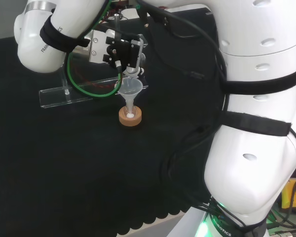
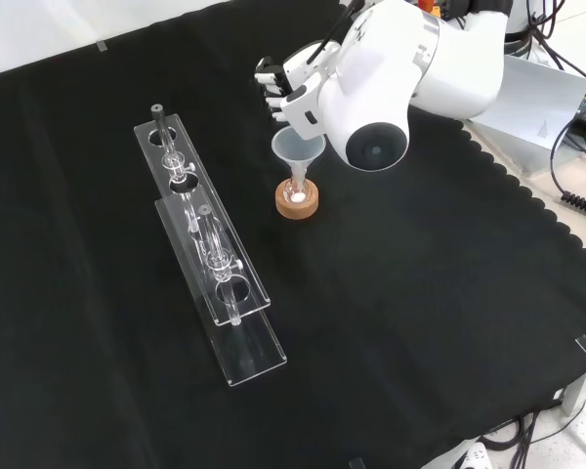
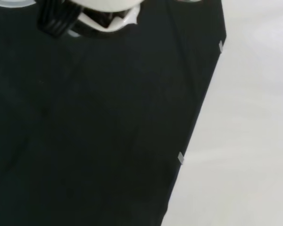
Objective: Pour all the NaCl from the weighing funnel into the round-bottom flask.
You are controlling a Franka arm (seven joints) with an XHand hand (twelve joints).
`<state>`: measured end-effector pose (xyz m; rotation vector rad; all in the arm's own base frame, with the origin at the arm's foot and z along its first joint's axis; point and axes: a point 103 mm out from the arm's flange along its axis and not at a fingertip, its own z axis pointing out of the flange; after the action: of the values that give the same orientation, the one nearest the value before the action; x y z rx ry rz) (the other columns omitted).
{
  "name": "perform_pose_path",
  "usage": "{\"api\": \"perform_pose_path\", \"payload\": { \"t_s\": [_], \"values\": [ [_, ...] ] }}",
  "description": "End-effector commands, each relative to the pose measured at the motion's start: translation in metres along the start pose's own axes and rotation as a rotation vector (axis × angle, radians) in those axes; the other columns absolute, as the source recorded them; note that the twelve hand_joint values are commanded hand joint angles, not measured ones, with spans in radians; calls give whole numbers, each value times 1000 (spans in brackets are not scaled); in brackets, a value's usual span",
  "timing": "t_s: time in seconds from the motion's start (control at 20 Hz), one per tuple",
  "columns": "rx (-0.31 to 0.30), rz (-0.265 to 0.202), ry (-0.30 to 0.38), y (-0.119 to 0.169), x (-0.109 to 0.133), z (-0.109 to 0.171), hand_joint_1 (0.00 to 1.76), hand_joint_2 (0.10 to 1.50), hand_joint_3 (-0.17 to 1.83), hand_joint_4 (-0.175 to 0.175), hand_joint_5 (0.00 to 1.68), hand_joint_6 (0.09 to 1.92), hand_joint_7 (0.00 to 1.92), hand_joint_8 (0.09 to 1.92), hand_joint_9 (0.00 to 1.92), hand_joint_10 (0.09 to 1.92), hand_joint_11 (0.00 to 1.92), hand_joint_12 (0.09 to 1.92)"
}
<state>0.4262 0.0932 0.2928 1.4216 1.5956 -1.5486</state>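
In the front view, a clear rack (image 2: 211,256) is seen at the left, lengthwise on the desk (image 2: 420,293). To its right a funnel (image 2: 298,149) stands in the round-bottom flask (image 2: 298,191) on a cork ring (image 2: 298,203), white powder visible inside. The robot hand (image 1: 126,52) is seen just above the funnel in the head view; whether anything is grasped cannot be told.

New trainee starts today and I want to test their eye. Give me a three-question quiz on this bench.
1. True or false: the funnel stands above the cork ring.
2. In the front view, the clear rack lies where from the ring? A) left B) right C) on it
3. Fill in: the bench cloth is ____.

Key: 1 true; 2 A; 3 black.
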Motion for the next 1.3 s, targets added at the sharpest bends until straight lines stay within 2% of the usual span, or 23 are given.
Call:
{"api": "perform_pose_path", "payload": {
  "t_s": [0.05, 0.55, 0.9, 1.1, 1.3],
  "values": [
    [-6, 2, -2, 0, 1, 0, 1109, 708, 702, 80, 1114, 966, 887, 726, 1105, 387, 935, 971],
    [-10, 1, 18, 1, -1, 0, 1109, 708, 702, 77, 1114, 966, 887, 726, 1106, 386, 937, 966],
    [-20, -3, 79, 3, -7, 7, 1110, 709, 701, 75, 1114, 966, 886, 725, 1107, 385, 940, 964],
    [-38, -6, 140, 6, -12, 18, 1110, 709, 700, 73, 1114, 967, 886, 725, 1108, 385, 943, 963],
    [-58, -7, 293, 9, -21, 33, 1110, 710, 700, 72, 1113, 967, 887, 726, 1109, 384, 944, 960]
  ]
}}
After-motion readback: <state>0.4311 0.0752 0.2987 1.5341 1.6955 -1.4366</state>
